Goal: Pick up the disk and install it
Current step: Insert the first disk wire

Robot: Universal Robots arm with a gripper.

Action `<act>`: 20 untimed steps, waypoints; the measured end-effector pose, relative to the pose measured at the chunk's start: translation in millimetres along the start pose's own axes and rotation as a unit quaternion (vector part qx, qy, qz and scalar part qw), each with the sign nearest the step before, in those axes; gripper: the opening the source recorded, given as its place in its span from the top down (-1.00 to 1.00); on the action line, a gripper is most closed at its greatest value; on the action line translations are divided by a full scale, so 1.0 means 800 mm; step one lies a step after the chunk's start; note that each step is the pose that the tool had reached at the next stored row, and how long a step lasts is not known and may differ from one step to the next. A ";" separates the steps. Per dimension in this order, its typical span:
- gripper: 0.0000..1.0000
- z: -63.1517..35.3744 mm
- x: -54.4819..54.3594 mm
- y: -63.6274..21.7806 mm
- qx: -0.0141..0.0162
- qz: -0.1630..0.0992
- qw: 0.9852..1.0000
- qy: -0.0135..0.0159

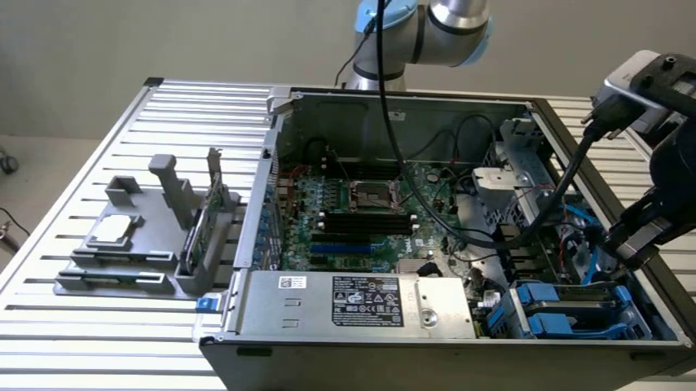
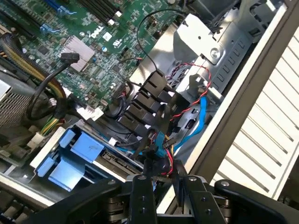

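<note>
Claw [image 2: 162, 178] check: its black fingers stand half-parted with nothing between them, poised over a tangle of red, black and blue cables [image 2: 196, 109]. We spot the flat silver-grey disk in its blue plastic bracket [image 1: 549, 303] at the exterior view's lower right, inside the open grey metal computer case [image 1: 392, 98]. We'd judge it seated already. Any move here calls for dodging those wires.
</note>
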State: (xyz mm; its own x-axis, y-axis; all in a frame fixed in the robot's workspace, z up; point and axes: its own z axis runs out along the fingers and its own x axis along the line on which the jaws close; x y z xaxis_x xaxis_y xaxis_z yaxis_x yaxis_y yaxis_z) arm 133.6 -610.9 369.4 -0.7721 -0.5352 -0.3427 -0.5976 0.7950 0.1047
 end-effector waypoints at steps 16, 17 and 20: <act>0.38 0.003 -0.006 -0.005 -0.008 0.080 0.995 -0.052; 0.38 0.004 -0.006 -0.005 -0.005 0.086 0.995 -0.052; 0.38 0.005 -0.004 -0.005 -0.002 0.097 0.994 -0.054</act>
State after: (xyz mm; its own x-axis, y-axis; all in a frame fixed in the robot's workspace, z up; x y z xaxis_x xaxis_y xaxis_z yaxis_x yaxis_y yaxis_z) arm 139.8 -611.1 366.2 -0.8453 -0.3386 -0.4133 -0.4407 0.8792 0.1811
